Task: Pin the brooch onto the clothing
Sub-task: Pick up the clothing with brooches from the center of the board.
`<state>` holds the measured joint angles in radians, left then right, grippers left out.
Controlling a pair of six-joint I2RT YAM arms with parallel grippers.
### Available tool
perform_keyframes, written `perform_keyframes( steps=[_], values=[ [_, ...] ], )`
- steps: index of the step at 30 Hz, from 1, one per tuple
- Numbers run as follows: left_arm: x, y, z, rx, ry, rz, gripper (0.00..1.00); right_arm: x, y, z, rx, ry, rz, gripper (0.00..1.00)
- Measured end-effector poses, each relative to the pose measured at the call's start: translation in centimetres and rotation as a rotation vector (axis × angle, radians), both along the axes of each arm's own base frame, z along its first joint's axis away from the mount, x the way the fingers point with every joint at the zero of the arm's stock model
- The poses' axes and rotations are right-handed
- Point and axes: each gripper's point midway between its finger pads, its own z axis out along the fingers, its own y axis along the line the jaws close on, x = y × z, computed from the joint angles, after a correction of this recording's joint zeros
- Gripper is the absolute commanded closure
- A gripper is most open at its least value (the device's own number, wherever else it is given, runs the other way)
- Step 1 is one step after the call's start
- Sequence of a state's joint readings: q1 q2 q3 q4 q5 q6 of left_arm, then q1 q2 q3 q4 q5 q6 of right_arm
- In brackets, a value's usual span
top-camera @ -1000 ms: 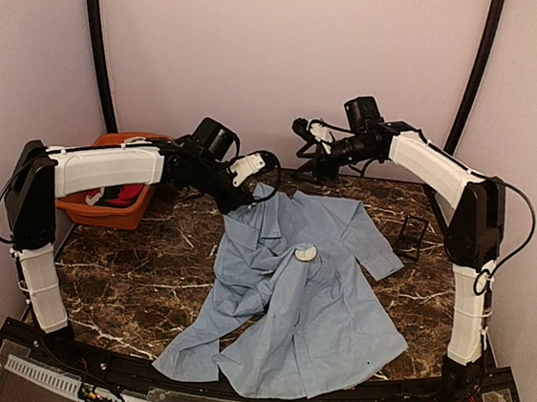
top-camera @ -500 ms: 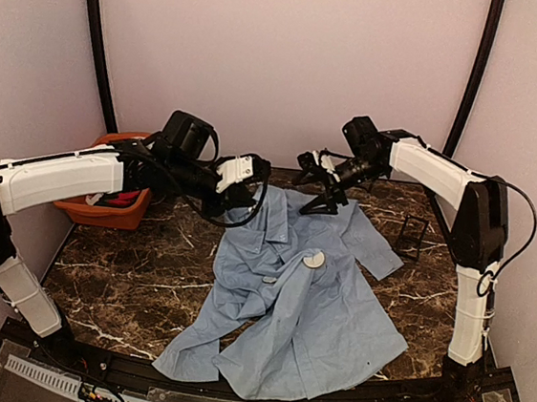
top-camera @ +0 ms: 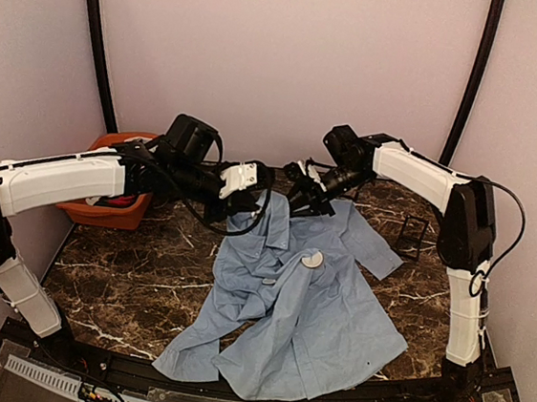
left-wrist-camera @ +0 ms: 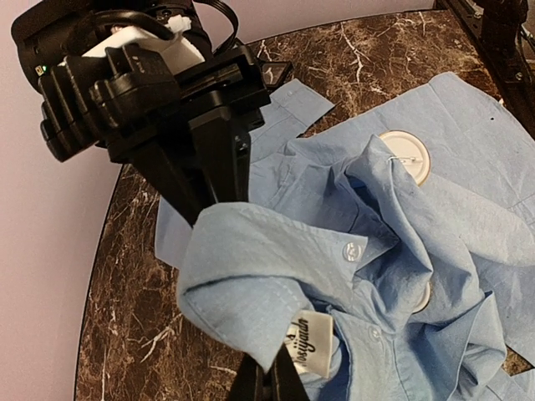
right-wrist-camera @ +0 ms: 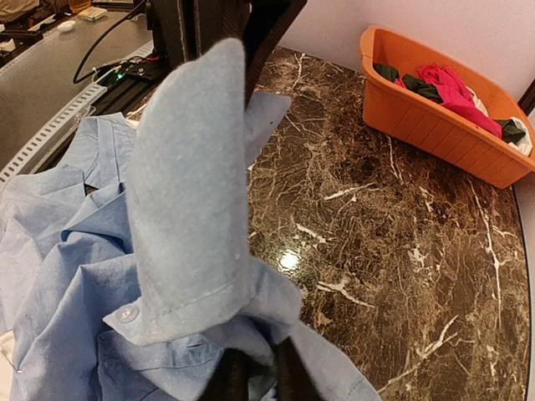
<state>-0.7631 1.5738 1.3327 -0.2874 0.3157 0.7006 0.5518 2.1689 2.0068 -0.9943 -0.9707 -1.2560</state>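
The clothing, a light blue shirt (top-camera: 323, 322), lies rumpled on the marble table. A round white brooch (top-camera: 311, 257) rests on its chest, also seen in the left wrist view (left-wrist-camera: 407, 154). My left gripper (top-camera: 252, 202) is shut on the collar by the neck label (left-wrist-camera: 309, 347), holding it raised; its fingertips (left-wrist-camera: 269, 380) pinch the fabric. My right gripper (top-camera: 304, 203) is just to the right, shut on a fold of the shirt (right-wrist-camera: 192, 192) next to the collar. In its own view the right gripper (right-wrist-camera: 255, 376) is half hidden under cloth.
An orange basket (top-camera: 94, 212) with red, black and white garments stands at the back left, its wall (right-wrist-camera: 435, 125) in the right wrist view. A small black stand (top-camera: 411, 237) sits at the back right. Purple walls enclose the table (top-camera: 136, 274).
My right gripper came down and left from above the back edge onto the shirt by the collar and closed on the fabric. My left arm swung up with the collar, then held still.
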Motion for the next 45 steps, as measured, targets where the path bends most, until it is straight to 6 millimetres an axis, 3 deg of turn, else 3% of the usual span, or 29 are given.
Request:
perform_keyframes(
  steps=[3,9,10,11,13,14,16,18,23,27,35,37,40,45],
  values=[
    [-0.1,0.0,-0.1,-0.001,0.003,0.0,0.98,-0.4,0.0,0.1,0.006,0.027,0.006,1.0],
    [0.0,0.4,-0.8,-0.01,0.005,0.044,0.87,0.1,0.0,0.8,0.016,0.042,-0.015,1.0],
    [0.1,0.6,-0.8,-0.009,0.002,0.055,0.75,0.2,0.0,0.8,0.016,0.046,-0.025,1.0],
    [0.2,0.8,-0.7,-0.015,-0.002,0.069,0.7,0.5,-0.1,1.0,0.016,0.051,-0.039,1.0],
    [0.4,1.2,-0.4,-0.031,-0.013,0.103,0.44,1.4,-0.3,1.5,0.022,0.048,-0.075,1.0],
    [0.4,1.4,-0.3,-0.04,-0.018,0.121,0.18,2.0,-0.5,1.8,0.026,0.04,-0.1,1.0],
    [0.4,1.9,-0.3,-0.055,-0.023,0.146,0.03,3.0,-1.1,2.7,0.032,0.02,-0.148,1.0],
    [0.2,2.6,-0.6,-0.073,-0.016,0.174,0.02,3.9,-1.9,4.2,0.041,-0.015,-0.199,1.0],
    [1.2,5.4,-3.6,-0.125,0.121,0.276,0.01,4.6,-3.6,8.6,0.081,-0.118,-0.277,1.0],
    [3.0,7.5,-5.8,-0.217,0.249,0.369,0.01,4.7,-4.0,10.4,0.104,-0.164,-0.298,1.0],
    [5.2,2.6,-8.1,-0.372,0.502,0.303,0.02,5.0,-4.3,9.1,0.074,-0.161,-0.318,1.0],
    [5.1,1.9,-8.2,-0.404,0.553,0.286,0.12,5.1,-4.3,8.9,0.068,-0.162,-0.322,1.0],
    [5.0,0.8,-7.4,-0.442,0.613,0.242,0.44,5.3,-4.4,8.8,0.06,-0.169,-0.331,1.0],
    [5.3,-0.6,-5.6,-0.475,0.65,0.167,0.82,5.9,-4.6,8.7,0.045,-0.182,-0.361,1.0]
  ],
)
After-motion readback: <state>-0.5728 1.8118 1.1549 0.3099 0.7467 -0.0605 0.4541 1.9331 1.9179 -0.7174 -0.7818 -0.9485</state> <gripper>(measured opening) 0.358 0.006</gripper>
